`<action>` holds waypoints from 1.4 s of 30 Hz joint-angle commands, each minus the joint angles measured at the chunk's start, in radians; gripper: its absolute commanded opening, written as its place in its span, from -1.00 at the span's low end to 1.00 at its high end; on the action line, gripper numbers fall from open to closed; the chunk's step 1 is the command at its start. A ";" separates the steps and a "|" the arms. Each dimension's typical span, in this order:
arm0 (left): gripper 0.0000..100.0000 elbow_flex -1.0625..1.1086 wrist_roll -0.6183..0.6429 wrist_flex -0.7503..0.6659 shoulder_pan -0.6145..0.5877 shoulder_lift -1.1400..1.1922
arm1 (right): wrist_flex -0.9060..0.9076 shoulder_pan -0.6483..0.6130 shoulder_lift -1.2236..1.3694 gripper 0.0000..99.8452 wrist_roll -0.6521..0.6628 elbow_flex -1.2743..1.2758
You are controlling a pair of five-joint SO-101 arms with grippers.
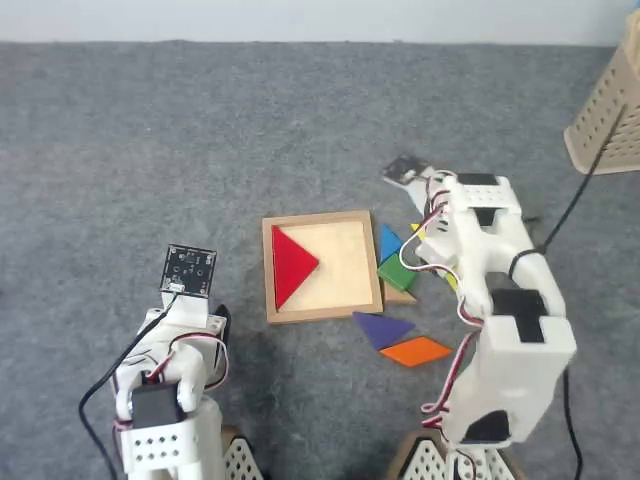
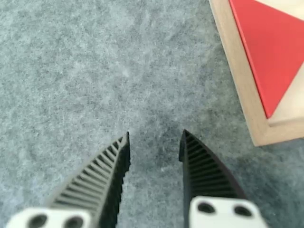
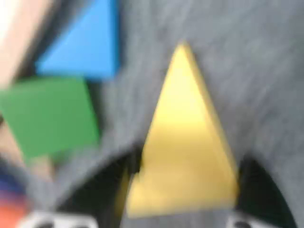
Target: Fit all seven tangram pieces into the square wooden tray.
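Lower left of the high view: left gripper (image 2: 156, 135) hangs low over the grey carpet (image 1: 150, 150), jaws parted a moderate way, nothing btwn them. It sits just off the lower-left corner of the square wooden tray (image 1: 320, 218).

Lower centre-right, loose on the carpet: orange parallelogram (image 1: 415, 350), w/ the purple triangle (image 1: 383, 327) touching or nearly touching it, just above.

Centre: tray holds one piece only, the large red triangle (image 1: 290, 265), long edge along the left wall. Rest of the floor bare, so 1 of 7 in by my count.

Right of the tray, close by its wall: green square (image 1: 397, 272), a tan wooden triangle (image 1: 400, 295) poking out beneath it, blue triangle (image 1: 388, 242) above.

Further right: right gripper (image 1: 428, 240) is down over the yellow triangle (image 3: 183, 137), piece's wide end nearest the wrist. Can't tell if it has hold of it or merely sits around it.

Upper right corner: beige perforated basket (image 1: 610, 110), well apart from everything.

Step in hand, my read: pick up yellow. To do it well: grip across the flat edges, not the point; lift straight before swinging, since green and blue lie near and could be nudged. Set it flush vs. a free tray wall or the red's slanted edge.
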 commanded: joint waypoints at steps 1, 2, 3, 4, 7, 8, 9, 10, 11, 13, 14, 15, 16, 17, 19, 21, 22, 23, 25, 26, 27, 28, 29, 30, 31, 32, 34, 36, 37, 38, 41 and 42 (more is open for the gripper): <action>-0.66 -0.012 -0.005 0.005 0.002 -0.006 | 0.016 -0.015 -0.005 -0.37 0.015 0.008; -0.66 -0.012 -0.005 0.005 0.002 -0.006 | 0.016 -0.015 -0.005 -0.37 0.014 0.008; -0.66 -0.012 -0.005 0.005 0.002 -0.006 | 0.016 -0.015 -0.005 -0.37 0.012 0.008; -0.66 -0.012 -0.005 0.005 0.002 -0.006 | 0.016 -0.012 -0.005 -0.37 0.011 0.008; -0.66 -0.012 -0.005 0.005 0.002 -0.006 | 0.016 -0.007 -0.005 -0.51 -0.011 0.006; -0.66 -0.012 -0.005 0.005 0.002 -0.006 | 0.016 -0.007 -0.005 -0.58 -0.034 0.002; -0.66 -0.012 -0.005 0.005 0.002 -0.006 | 0.015 -0.007 -0.005 -0.64 -0.054 0.000; -0.66 -0.012 -0.005 0.005 0.002 -0.006 | 0.012 -0.007 -0.005 -0.70 -0.069 0.000; -0.66 -0.012 -0.005 0.005 0.002 -0.006 | 0.010 -0.008 -0.007 -0.76 -0.084 0.000; -0.66 -0.012 -0.005 0.005 0.002 -0.006 | 0.012 -0.013 -0.016 -0.84 -0.107 -0.005; -0.66 -0.012 -0.005 0.005 0.002 -0.006 | 0.015 -0.013 -0.027 -0.86 -0.123 -0.008; -0.66 -0.012 -0.005 0.005 0.002 -0.006 | 0.016 -0.013 -0.039 -0.88 -0.138 -0.009; -0.66 -0.012 -0.005 0.005 0.002 -0.006 | 0.016 -0.012 -0.056 -0.88 -0.153 -0.009; -0.66 -0.012 -0.005 0.005 0.002 -0.006 | 0.018 -0.010 -0.076 -0.88 -0.164 -0.009; -0.66 -0.012 -0.005 0.005 0.002 -0.006 | 0.045 -0.010 -0.111 -0.89 -0.170 -0.008; -0.66 -0.012 -0.005 0.005 0.002 -0.006 | 0.077 -0.016 -0.145 -0.89 -0.175 -0.009; -0.66 -0.012 -0.005 0.005 0.002 -0.006 | 0.091 -0.018 -0.162 -0.89 -0.175 -0.009; -0.66 -0.012 -0.005 0.005 0.002 -0.006 | 0.107 -0.024 -0.179 -0.89 -0.175 -0.009; -0.66 -0.012 -0.005 0.005 0.002 -0.006 | 0.136 -0.028 -0.209 -0.89 -0.176 -0.009; -0.66 -0.012 -0.005 0.005 0.002 -0.006 | 0.147 -0.036 -0.222 -0.89 -0.176 -0.009; -0.66 -0.012 -0.005 0.005 0.002 -0.006 | 0.153 -0.044 -0.228 -0.89 -0.176 -0.008; -0.66 -0.012 -0.005 0.005 0.002 -0.006 | 0.153 -0.050 -0.232 -0.89 -0.176 -0.003; -0.66 -0.012 -0.005 0.005 0.002 -0.006 | 0.156 -0.058 -0.232 -0.89 -0.176 0.000; -0.66 -0.012 -0.005 0.005 0.002 -0.006 | 0.153 -0.062 -0.234 -0.89 -0.178 0.005; -0.66 -0.012 -0.005 0.005 0.002 -0.006 | 0.153 -0.067 -0.236 -0.89 -0.184 0.006; -0.66 -0.012 -0.005 0.005 0.002 -0.006 | 0.148 -0.070 -0.240 -0.91 -0.203 0.006; -0.66 -0.012 -0.005 0.005 0.002 -0.006 | 0.142 -0.071 -0.246 -0.99 -0.238 -0.008; -0.66 -0.012 -0.005 0.005 0.002 -0.006 | 0.140 -0.071 -0.246 -0.98 -0.273 -0.043; -0.66 -0.012 -0.005 0.005 0.002 -0.006 | 0.139 -0.071 -0.246 -0.99 -0.293 -0.063; -0.66 -0.012 -0.005 0.005 0.002 -0.006 | 0.142 -0.071 -0.246 -0.99 -0.308 -0.086; -0.66 -0.012 -0.005 0.005 0.002 -0.006 | 0.153 -0.093 -0.246 -0.99 -0.354 -0.158; -0.66 -0.012 -0.005 0.005 0.002 -0.006 | 0.170 -0.107 -0.246 -0.99 -0.364 -0.183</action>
